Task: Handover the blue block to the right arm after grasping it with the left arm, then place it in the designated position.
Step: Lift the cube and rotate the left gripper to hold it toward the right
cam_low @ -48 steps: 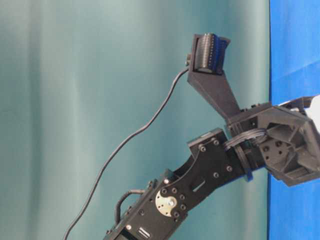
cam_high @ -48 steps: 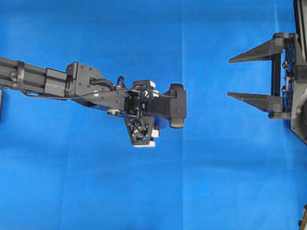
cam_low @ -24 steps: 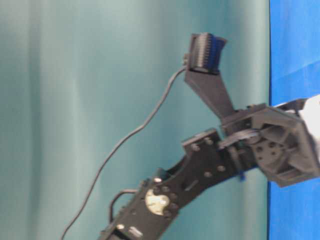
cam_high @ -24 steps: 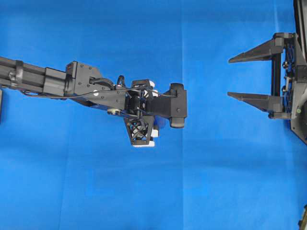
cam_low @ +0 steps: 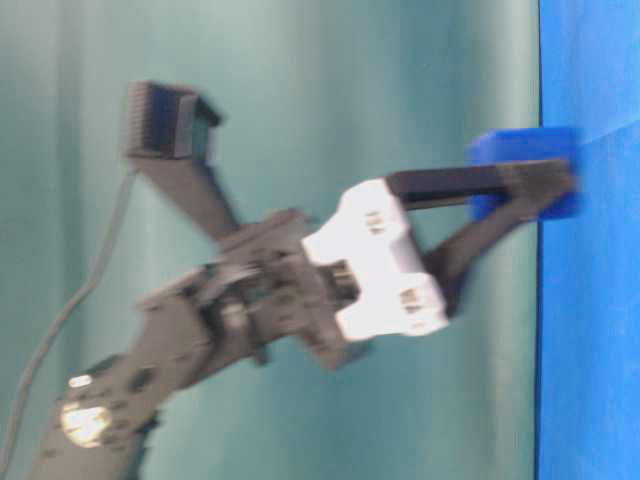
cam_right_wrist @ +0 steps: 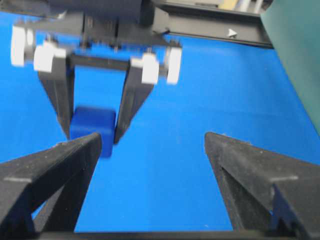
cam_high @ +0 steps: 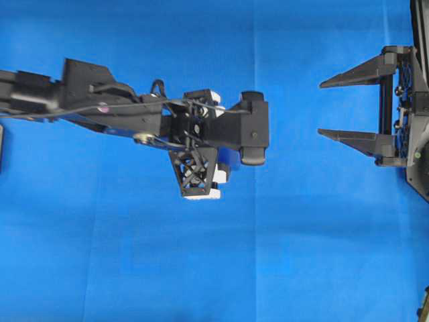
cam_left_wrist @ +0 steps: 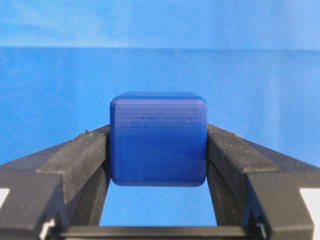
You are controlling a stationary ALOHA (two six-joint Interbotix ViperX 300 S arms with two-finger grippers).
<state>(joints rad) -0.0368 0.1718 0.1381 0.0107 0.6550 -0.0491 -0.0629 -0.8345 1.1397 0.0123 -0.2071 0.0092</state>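
Overhead view, left arm point(cam_high: 100, 111): reaches in from the left edge; its camera mount and wrist cover the fingertips, so neither the grip nor the blue block can be made out here.
Overhead view, right gripper point(cam_high: 320, 109): at the right edge, its two pointed fingers spread wide and aimed left, nothing between them, well apart from the left arm.
Table-level view, blue block point(cam_low: 522, 172): blurred, pinched at the very tips of the left gripper point(cam_low: 545, 190), one finger across its face, the white bracket point(cam_low: 378, 262) behind.
Left wrist view, block: a cube with no long axis, one flat face square to the camera, edges level and upright; it sits centred between the two fingers point(cam_left_wrist: 80, 157), each side face touching a pad, with its top standing above them.
Left wrist view, blue cloth point(cam_left_wrist: 160, 65): fills the background.
Right wrist view, block: seen beyond the spread right fingers point(cam_right_wrist: 55, 165), just above the tip of the one on the left, clamped between the left gripper's down-pointing fingertips.
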